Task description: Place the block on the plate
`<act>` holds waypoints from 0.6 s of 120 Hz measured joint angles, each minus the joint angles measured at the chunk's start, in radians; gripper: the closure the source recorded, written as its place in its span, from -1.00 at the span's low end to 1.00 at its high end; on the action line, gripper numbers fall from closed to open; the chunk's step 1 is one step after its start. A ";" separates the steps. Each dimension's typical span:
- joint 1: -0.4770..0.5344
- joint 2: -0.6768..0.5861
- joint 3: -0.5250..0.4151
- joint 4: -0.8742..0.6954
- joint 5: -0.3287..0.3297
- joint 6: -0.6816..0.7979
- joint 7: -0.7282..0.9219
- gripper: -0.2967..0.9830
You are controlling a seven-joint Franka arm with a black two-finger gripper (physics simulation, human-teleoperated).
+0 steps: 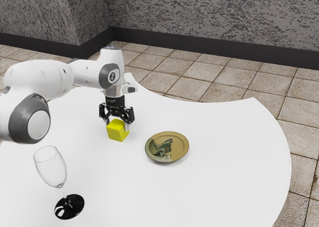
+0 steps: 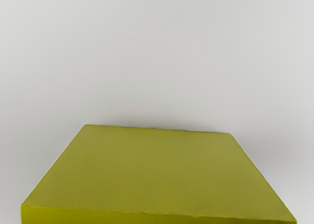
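**White bench [image 1: 229,182], yellow block [image 1: 117,132] under the gripper [image 1: 117,126]**

From the plate [image 1: 184,146], in the exterior view: block at ten o'clock, apart from it; wineglass [image 1: 51,168], upright, at eight. Gripper pointing down at the block, close in; open or closed around it, impossible to tell.

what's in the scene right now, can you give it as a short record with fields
block: yellow cube, directly under the hand, at the pincer
plate: round, tan rim, dark picture in the middle
block on plate: no, it is beside it, toward the exterior view's left
glass: clear wine glass with a black base, upright
table: white top, curved edge
floor: beige square tiles
pincer's grip: cannot tell
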 joint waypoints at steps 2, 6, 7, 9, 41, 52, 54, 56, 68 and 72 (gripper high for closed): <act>0.000 0.002 0.000 0.000 -0.001 0.002 0.001 -0.54; 0.000 0.006 0.000 0.000 -0.002 0.005 0.002 -0.54; 0.000 0.007 0.000 0.000 -0.002 0.006 0.003 -0.53; 0.000 0.008 0.000 0.000 -0.002 0.007 0.003 -0.53; 0.000 0.013 0.013 0.000 -0.019 0.020 0.011 -0.21; 0.000 0.013 0.015 0.000 -0.023 0.022 0.012 -0.17; 0.000 0.013 0.015 0.000 -0.023 0.022 0.012 -0.16; 0.000 0.012 0.015 0.000 -0.023 0.022 0.013 -0.14; -0.001 -0.003 0.015 0.000 -0.024 0.023 0.013 -0.09; -0.001 -0.013 0.015 0.000 -0.024 0.023 0.013 -0.08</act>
